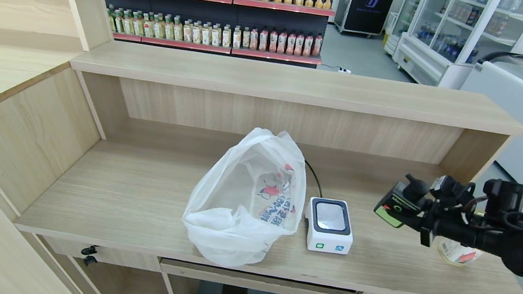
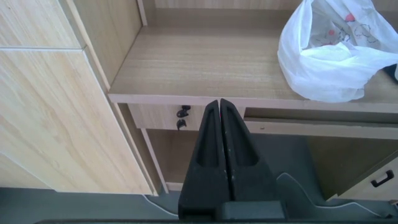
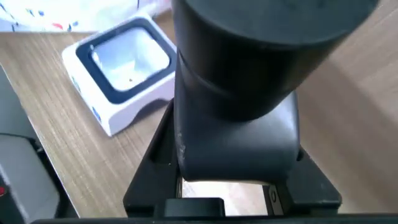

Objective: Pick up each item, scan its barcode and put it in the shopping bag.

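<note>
From the head camera I see the white plastic shopping bag point(image 1: 238, 200) standing open in the middle of the wooden counter point(image 1: 129, 200). Red and dark print shows at its side, though I cannot tell whether that is on the bag or on something in it. Just beside the bag, on its right, sits the white barcode scanner point(image 1: 328, 224), window facing up, and its black cable point(image 1: 311, 175) runs off behind the bag. My right gripper point(image 1: 412, 213) hovers above the counter to the right of the scanner and points toward it. A dark cylindrical item point(image 1: 389, 209) with a green label sits at the gripper's tip. The right wrist camera is mostly blocked by the same dark cylinder point(image 3: 236, 74), and that gripper is clamped on it. Under the right arm a bottle point(image 1: 455, 253) of pale liquid with a white and red label stands on the counter, partly hidden. On the left wrist camera, my left gripper point(image 2: 219, 107) hangs out in front of and below the counter's front edge, toward its left end. Its fingers point(image 2: 208, 143) are pressed together with nothing between them. Beyond the counter are shelves point(image 1: 221, 1) of drink bottles and glass-door fridges point(image 1: 455, 30).
</note>
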{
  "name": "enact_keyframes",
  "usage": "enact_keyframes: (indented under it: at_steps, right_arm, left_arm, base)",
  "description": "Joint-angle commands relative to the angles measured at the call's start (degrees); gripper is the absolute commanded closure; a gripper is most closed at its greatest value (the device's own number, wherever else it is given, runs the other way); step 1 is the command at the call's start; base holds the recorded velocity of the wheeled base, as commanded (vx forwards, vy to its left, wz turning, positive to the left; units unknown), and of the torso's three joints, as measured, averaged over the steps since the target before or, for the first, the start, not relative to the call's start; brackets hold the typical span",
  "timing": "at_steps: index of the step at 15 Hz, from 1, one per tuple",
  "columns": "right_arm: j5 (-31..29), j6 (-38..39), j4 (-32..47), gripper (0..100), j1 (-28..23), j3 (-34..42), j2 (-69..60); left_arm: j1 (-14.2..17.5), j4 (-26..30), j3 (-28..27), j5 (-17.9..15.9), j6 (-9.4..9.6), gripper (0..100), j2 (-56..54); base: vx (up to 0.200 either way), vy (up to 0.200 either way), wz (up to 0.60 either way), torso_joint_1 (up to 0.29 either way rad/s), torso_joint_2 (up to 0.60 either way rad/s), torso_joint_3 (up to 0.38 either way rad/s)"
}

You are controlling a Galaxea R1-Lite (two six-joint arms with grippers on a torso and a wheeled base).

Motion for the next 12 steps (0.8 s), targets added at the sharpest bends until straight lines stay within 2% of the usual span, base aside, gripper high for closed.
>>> enact_keyframes:
  at_steps: [1, 2, 4, 7, 8, 9, 12]
  right_arm:
    - [-0.8, -2.0, 0.0, 100, -0.9, 4.1, -16.3]
    - [-1.3, -7.2, 0.0, 100, -1.8, 5.1, -19.8]
    - [-6.5, -25.5, -0.7, 100, -3.5, 9.7, -25.7]
    - [3.6, -43.7, -1.0, 100, -9.7, 12.9, -30.2]
    - [5.4, -48.6, -1.1, 100, -10.6, 13.0, -31.0]
    - [9.8, -57.1, -2.1, 100, -11.1, 12.8, -33.5]
    - [13.9, -61.9, -12.8, 100, -11.9, 14.4, -37.8]
  left_arm:
    - [0.0, 0.0, 0.0, 0.0, 0.0, 100, 0.0]
    - [0.0, 0.0, 0.0, 0.0, 0.0, 100, 0.0]
    - [0.0, 0.0, 0.0, 0.0, 0.0, 100, 0.0]
    - [0.0, 0.0, 0.0, 0.0, 0.0, 100, 0.0]
    - [0.0, 0.0, 0.0, 0.0, 0.0, 100, 0.0]
    - [0.0, 0.0, 0.0, 0.0, 0.0, 100, 0.0]
    - [0.0, 0.0, 0.0, 0.0, 0.0, 100, 0.0]
  base:
    - [0.0, 0.0, 0.0, 0.0, 0.0, 0.0]
    - [0.0, 0.0, 0.0, 0.0, 0.0, 0.0]
    - [0.0, 0.0, 0.0, 0.0, 0.0, 0.0]
    - [0.0, 0.0, 0.0, 0.0, 0.0, 0.0]
    - [0.0, 0.0, 0.0, 0.0, 0.0, 0.0]
    - [0.0, 0.0, 0.0, 0.0, 0.0, 0.0]
    - [0.0, 0.0, 0.0, 0.0, 0.0, 0.0]
